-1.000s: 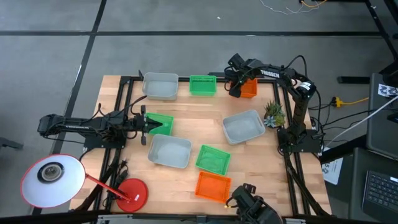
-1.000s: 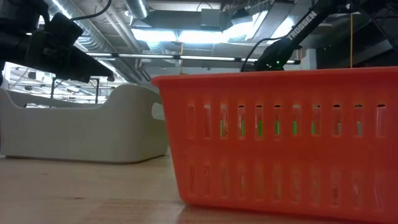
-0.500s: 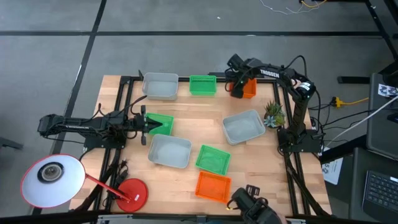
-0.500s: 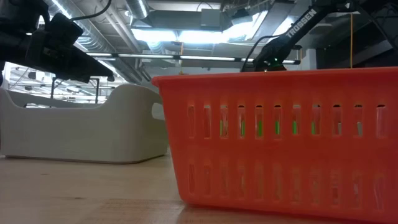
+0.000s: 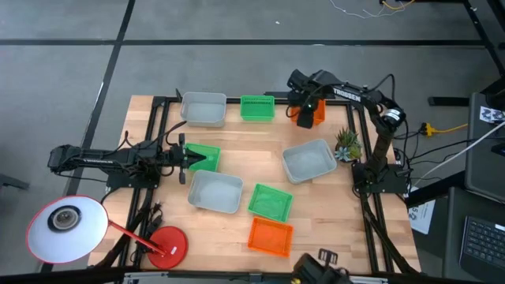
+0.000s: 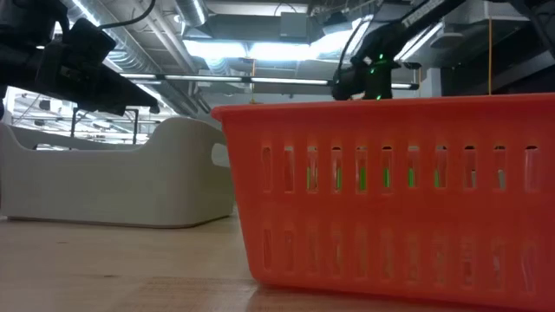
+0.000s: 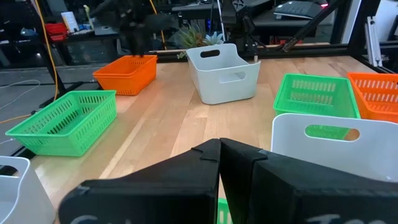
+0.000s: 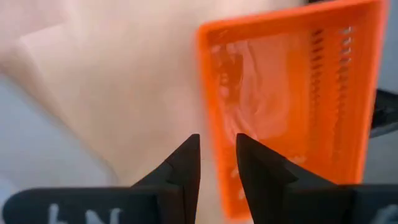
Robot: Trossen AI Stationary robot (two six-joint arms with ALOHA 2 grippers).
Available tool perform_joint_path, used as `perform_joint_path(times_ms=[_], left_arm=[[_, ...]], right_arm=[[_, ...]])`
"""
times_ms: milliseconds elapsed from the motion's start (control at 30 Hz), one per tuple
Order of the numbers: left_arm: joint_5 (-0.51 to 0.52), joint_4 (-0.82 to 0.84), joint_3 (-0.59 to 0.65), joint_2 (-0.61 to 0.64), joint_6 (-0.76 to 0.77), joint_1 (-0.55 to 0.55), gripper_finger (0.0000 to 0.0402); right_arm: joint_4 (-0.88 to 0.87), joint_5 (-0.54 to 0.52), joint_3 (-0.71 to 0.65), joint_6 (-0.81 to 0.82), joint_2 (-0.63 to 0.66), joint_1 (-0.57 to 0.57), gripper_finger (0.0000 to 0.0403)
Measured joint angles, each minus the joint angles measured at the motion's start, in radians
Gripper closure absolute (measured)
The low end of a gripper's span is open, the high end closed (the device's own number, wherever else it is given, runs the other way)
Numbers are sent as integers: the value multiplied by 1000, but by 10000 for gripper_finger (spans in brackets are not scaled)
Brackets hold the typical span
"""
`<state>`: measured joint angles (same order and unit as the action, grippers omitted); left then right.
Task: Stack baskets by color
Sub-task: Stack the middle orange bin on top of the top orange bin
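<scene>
Right gripper (image 5: 303,110): we found it at the table's far edge, over the near-left rim of the orange basket at the far right (image 5: 315,111). In the right wrist view its fingers (image 8: 186,165) stood a little apart, one on either side of that basket's wall; we could not tell whether they pressed on it.
Left gripper (image 5: 184,158): we saw it at the table's left side, jaws brought fully together with nothing between them, its tip over the middle of the green basket by the left arm (image 5: 203,156).
Orange basket at the far right: it sat in the far right corner, beside the green basket at the far edge (image 5: 257,107).
Orange basket at the near edge (image 5: 271,236): it lay alone at the near side, right against the low camera, just in front of the green basket in the middle (image 5: 271,202).
Grey basket at the far left (image 5: 203,109): we saw it left of the far green one.
Grey basket in the middle (image 5: 215,192): it lay just near of the left arm's green basket.
Grey basket at the right (image 5: 309,160): it sat tilted, next to the potted plant (image 5: 346,143).
Stacks: we counted eight baskets in the high view, all lying apart; whether any already held another of its colour we could not tell.
Red disc (image 5: 166,245): it lay at the near left corner.
</scene>
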<state>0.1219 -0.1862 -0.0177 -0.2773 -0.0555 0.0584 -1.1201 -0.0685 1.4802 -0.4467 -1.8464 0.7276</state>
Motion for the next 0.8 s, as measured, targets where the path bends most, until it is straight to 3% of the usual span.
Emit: perform_joint_path(times_ms=[200,533,800], left_arm=[[0,19,0,0,0,0,401],[0,18,0,0,0,0,401],[0,18,0,0,0,0,401]], right_arm=[[-30,92,-108,-1,117,-17,299],[226,87,-356,-4,137,36,299],[343,62,-407,-5,137,64,299]])
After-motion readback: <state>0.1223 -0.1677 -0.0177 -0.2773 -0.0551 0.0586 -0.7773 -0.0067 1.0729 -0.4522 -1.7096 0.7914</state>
